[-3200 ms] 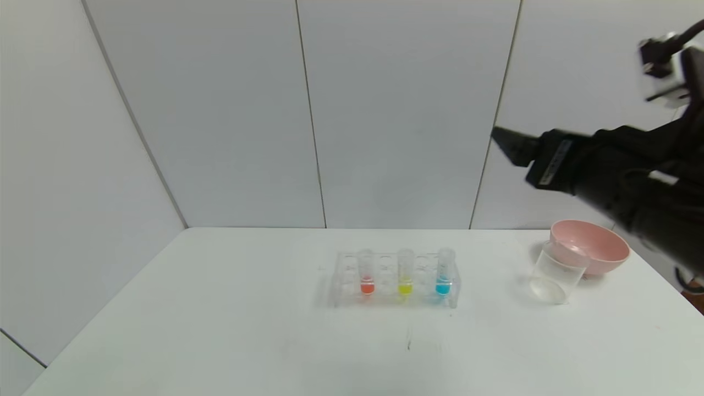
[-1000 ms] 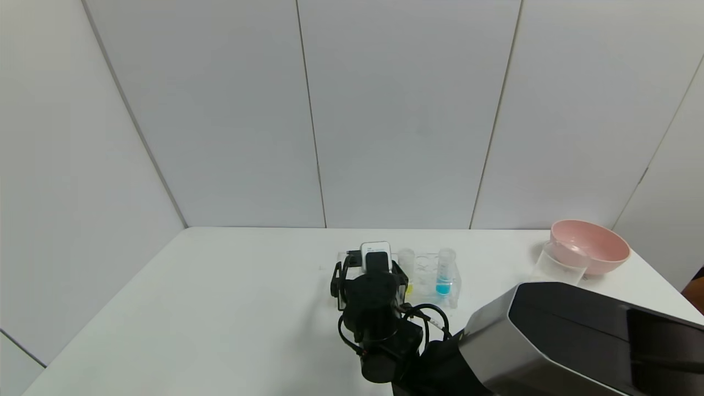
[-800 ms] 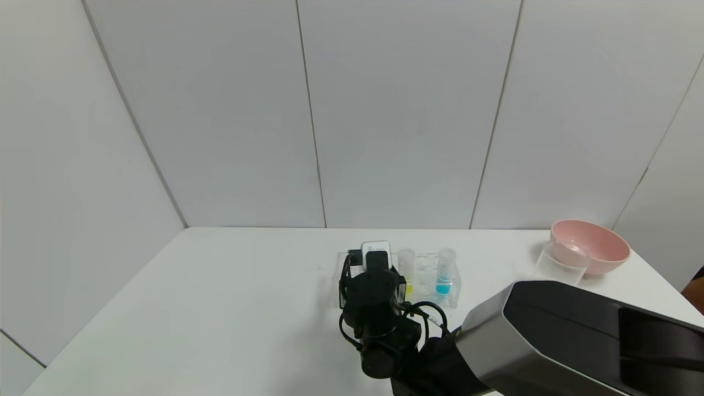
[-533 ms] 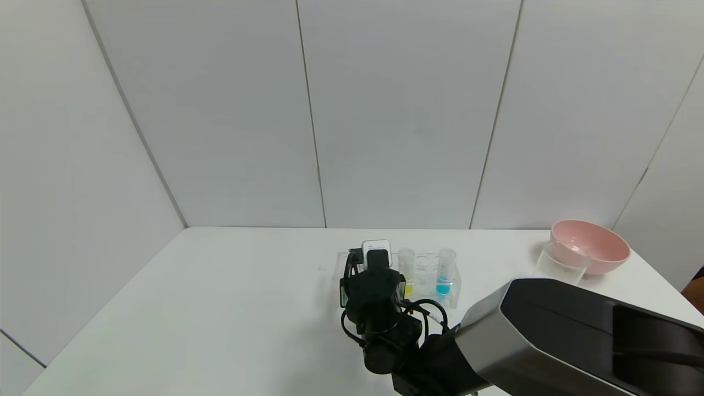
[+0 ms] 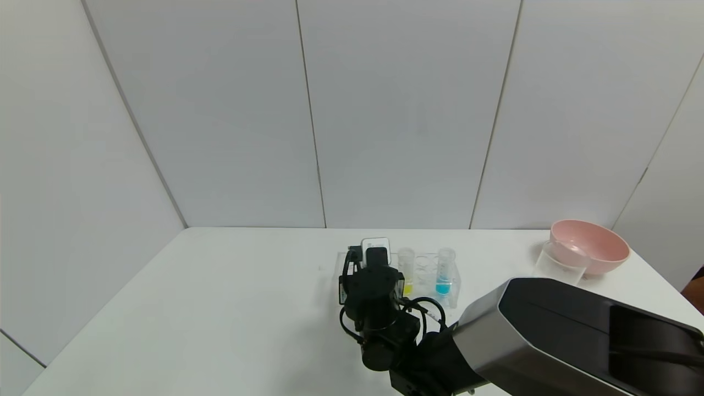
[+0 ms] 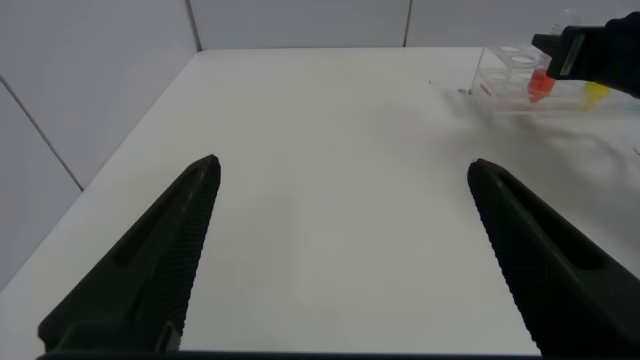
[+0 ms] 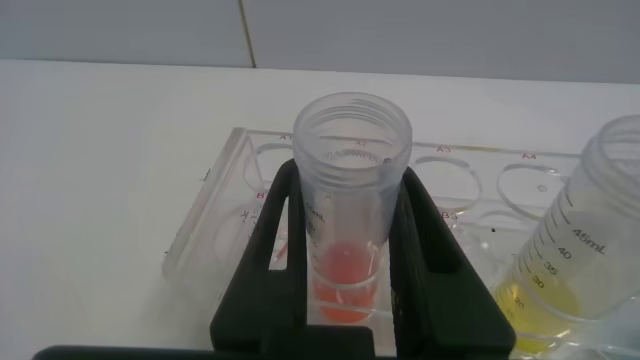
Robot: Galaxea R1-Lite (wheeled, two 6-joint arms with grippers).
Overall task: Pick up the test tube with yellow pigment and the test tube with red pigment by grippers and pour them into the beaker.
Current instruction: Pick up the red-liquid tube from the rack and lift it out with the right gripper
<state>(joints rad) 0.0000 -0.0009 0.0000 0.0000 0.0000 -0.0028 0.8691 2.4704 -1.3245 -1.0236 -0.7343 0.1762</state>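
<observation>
My right gripper [image 5: 373,264] is at the left end of the clear rack [image 5: 426,275]. In the right wrist view its gripper [image 7: 348,172] has both black fingers pressed against the sides of the test tube with red pigment [image 7: 350,210], which stands upright over the rack. In the head view the wrist hides that tube. The test tube with yellow pigment [image 5: 406,269] stands in the rack beside it and also shows in the right wrist view [image 7: 590,250]. The beaker [image 5: 561,263] stands far right. My left gripper [image 6: 344,163] is open and empty over bare table, away from the rack.
A tube with blue liquid [image 5: 444,272] stands in the rack's right end. A pink bowl [image 5: 591,245] sits right behind the beaker near the table's right edge. My right arm's grey link [image 5: 550,330] crosses the front right of the table.
My right arm has swung down from the upper right to the rack. Over the last second its gripper has crept slightly upward in view at the red tube.
</observation>
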